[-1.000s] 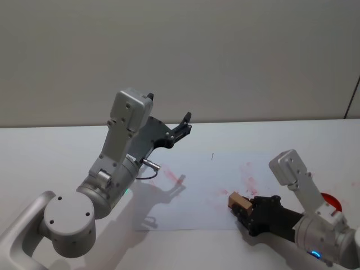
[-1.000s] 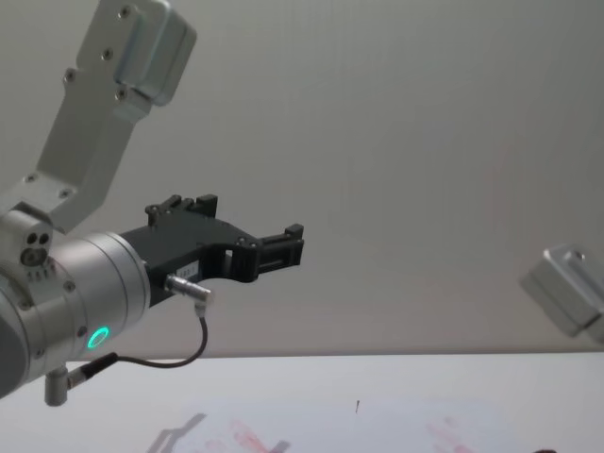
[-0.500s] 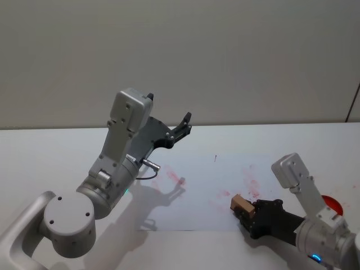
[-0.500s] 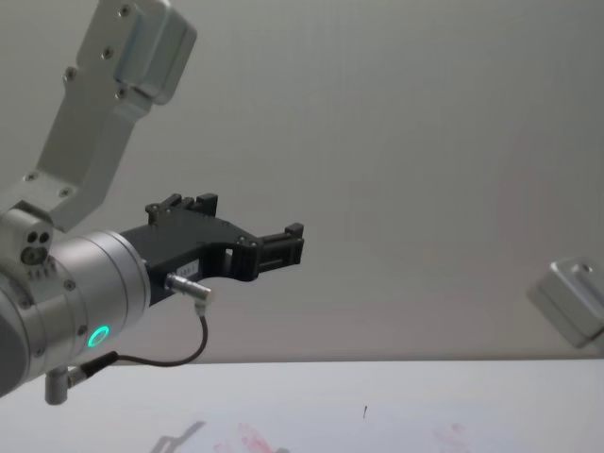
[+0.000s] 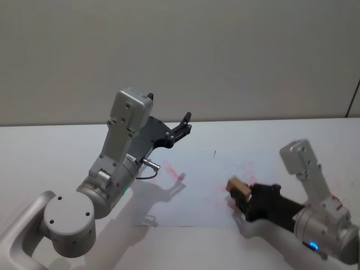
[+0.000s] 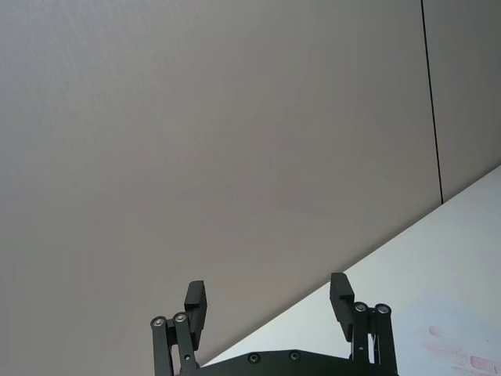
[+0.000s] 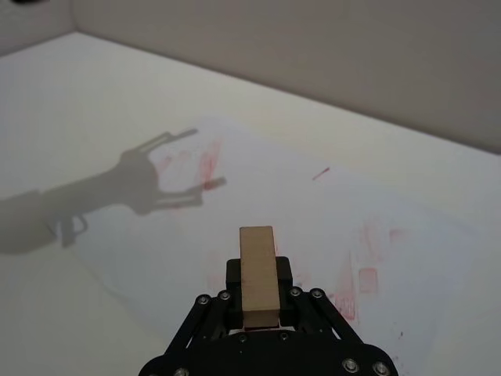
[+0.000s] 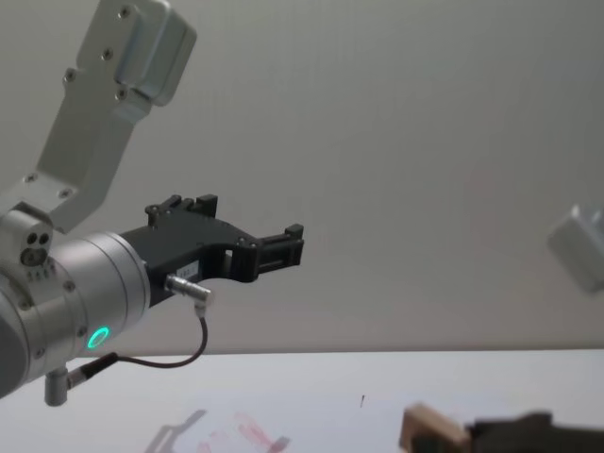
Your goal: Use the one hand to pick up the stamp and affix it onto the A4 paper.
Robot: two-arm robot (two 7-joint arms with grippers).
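Head view: my right gripper [image 5: 243,196] clenches the stamp [image 5: 237,185] over the A4 paper's [image 5: 191,185] near right part. Right wrist view: the stamp's long axis runs straight out ahead, with the sheet beneath. Left wrist view: my parked left gripper [image 6: 267,291], fingers spread, is raised on the scene's left.

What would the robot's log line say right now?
right gripper: shut on stamp | stamp: held over A4 paper | left gripper: open, raised, idle

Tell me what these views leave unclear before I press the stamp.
- Small light-brown wooden stamp: inked underside hidden by the block itself, right wrist view.
- Gap between stamp and flat white A4 paper: cut off by the chest view's bottom edge.
- Paper's near right corner: behind the black right gripper, head view.
- Tiny black mark: too small.
- Black left gripper: open, raised at left.
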